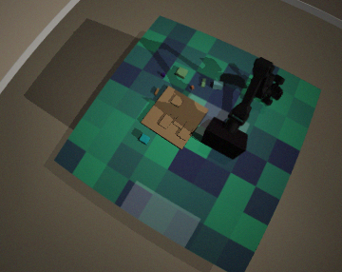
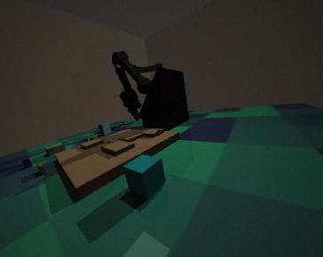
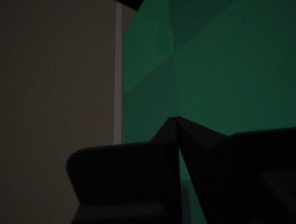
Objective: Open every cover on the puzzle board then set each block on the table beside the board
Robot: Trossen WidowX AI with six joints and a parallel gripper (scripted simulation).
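Puzzle board (image 1: 194, 111) (image 2: 76, 169) lies flat on the table (image 1: 233, 190) (image 2: 242, 171). Clock positions refer to the top view, 12 o'clock at its upper edge, measured from the board's centre.

Step in hand: probably a move between placements. Gripper (image 1: 271, 95) (image 2: 137, 117) (image 3: 174, 123) is between 2 and 3 o'clock, raised and well apart from the board; its fingers are together with nothing between them.

Block positions: teal block (image 1: 144, 139) (image 2: 144, 177) at 8 o'clock, near the board but apart from it; yellow-green block (image 1: 181, 72) (image 2: 55, 149) at 12; pale blue block (image 1: 218, 85) (image 2: 105, 128) at 2. All rest on the table. Smaller pieces, including a purple piece (image 1: 162, 74) (image 2: 27, 163), lie between 11 and 2; which belong to the task cannot be told.

Raised covers are visible at 12 o'clock (image 1: 176, 100), 8 o'clock (image 1: 165, 121) and 5 o'clock (image 1: 183, 132). Whether each well is exposed and vacant cannot be confirmed.

Next move: if all wells check out, hold clear; otherwise, approach from above.

Clearance: black base (image 1: 223, 138) (image 2: 166, 99) stands close to the board at 4 o'clock, restricting that side. More room extends toward 6 o'clock. Avoid low travel between 11 and 2, where a finger could nudge pieces.
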